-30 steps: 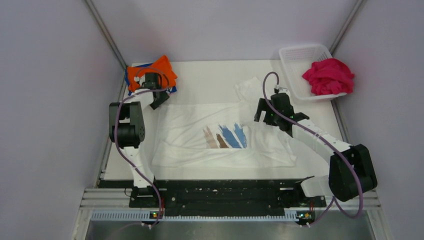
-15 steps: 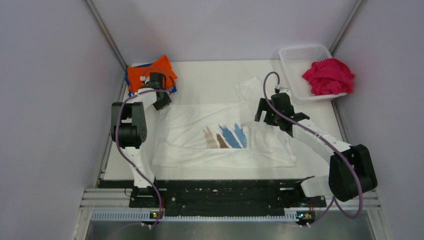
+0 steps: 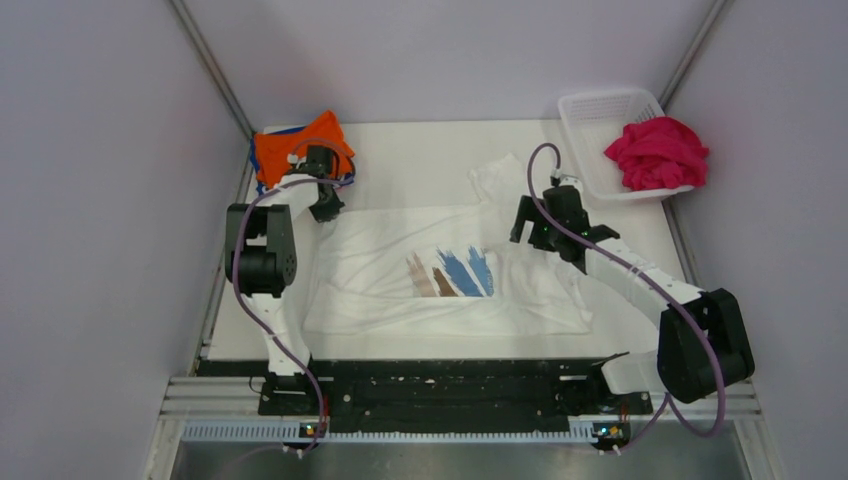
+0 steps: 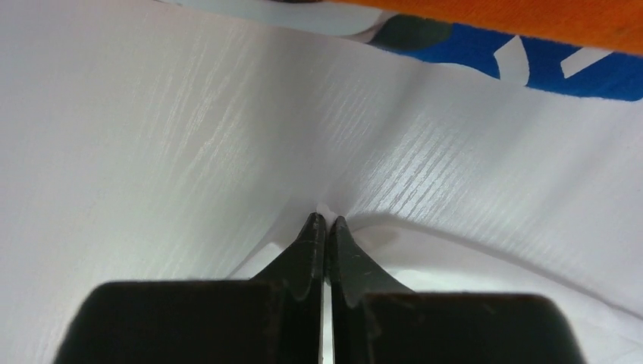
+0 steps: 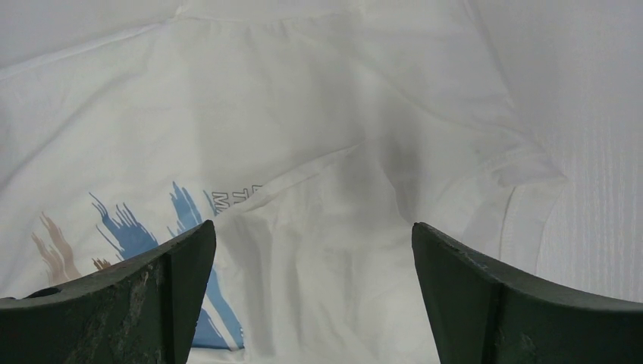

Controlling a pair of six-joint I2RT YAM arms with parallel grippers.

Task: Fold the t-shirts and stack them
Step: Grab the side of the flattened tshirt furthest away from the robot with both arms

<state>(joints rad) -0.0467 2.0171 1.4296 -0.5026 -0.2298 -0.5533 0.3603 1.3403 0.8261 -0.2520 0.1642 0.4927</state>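
A white t-shirt [image 3: 400,270] with a blue and brown brush-stroke print lies spread out on the table. My left gripper [image 3: 325,207] is at its far left corner, shut [image 4: 326,220], with a small bit of the white cloth [image 4: 470,265] pinched at the tips. My right gripper [image 3: 527,232] hovers over the shirt's right part, open [image 5: 312,243], with the white cloth [image 5: 318,152] below and nothing between its fingers. An orange t-shirt [image 3: 300,150] [image 4: 531,15] lies folded on a blue-patterned one [image 4: 531,64] at the far left corner. A magenta-pink t-shirt [image 3: 655,152] is bunched in the basket.
The white mesh basket [image 3: 590,110] stands at the far right corner. Grey walls close in the table [image 3: 420,150] on the left, right and back. The folded pile lies right behind the left gripper.
My left gripper has shut on the white shirt's far left corner and shifted slightly toward the near side. The right arm has not moved and stays open.
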